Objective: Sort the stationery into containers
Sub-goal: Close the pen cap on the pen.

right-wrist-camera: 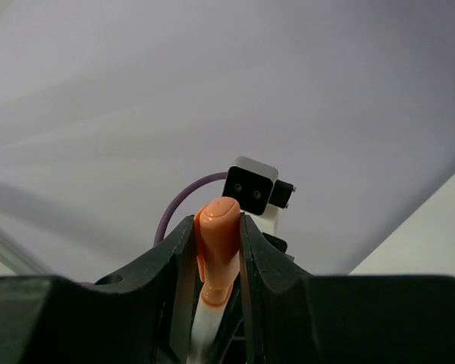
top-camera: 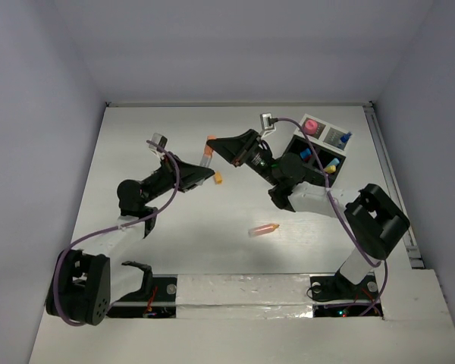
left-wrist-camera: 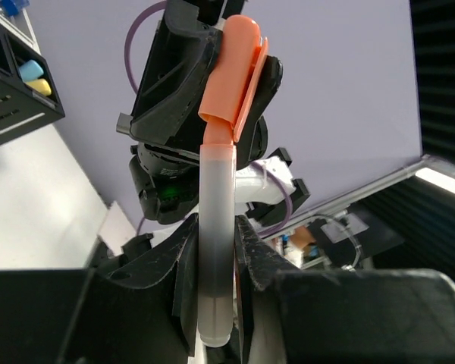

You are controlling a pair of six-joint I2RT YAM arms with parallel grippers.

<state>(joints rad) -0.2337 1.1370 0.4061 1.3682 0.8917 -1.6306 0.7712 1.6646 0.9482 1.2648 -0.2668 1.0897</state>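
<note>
Two hands on one pen (top-camera: 210, 148), held up off the table (top-camera: 129, 136) between the arms, left of the black divided box (top-camera: 296, 144) and well apart from it. Clear barrel (left-wrist-camera: 216, 189) clamped in the left hand (left-wrist-camera: 218, 227), pinched almost fully shut, low down toward the blunt end. Orange cap (left-wrist-camera: 231, 68) clamped in the right hand (right-wrist-camera: 216, 224), set slightly wider, pads across the cap's sides, clip (left-wrist-camera: 254, 83) facing out. Looks like a cap pull or a hand-over; can't tell which from these views.

Handling:
- Light, rigid plastic tube.
- Smooth and round, so prone to twisting or sliding in the pads if pulled off-axis.
- Not fragile, but no need to crush the thin barrel.
- Cap probably a friction fit: expect a sudden release, so pull straight along the axis with a firm barrel grip.

Where to hold:
- Best for carrying: mid-barrel, across the width, pads square to it.
- Avoid the clip: thin and springy.
- Avoid the tapered ends: likely to squirt out.

Also in play:
- Second pen (top-camera: 264, 230), clear with an orange end, lying flat near mid-table, well apart from both hands. Same feel presumably; take across the middle from above.
- Box already loaded with a pink round piece (top-camera: 310, 125), a light-blue piece (left-wrist-camera: 30, 70) and a yellow piece (left-wrist-camera: 39, 86).
- Blue and yellow side by side in one cell, by the look of the left wrist view; cell walls hard to read from above.
</note>
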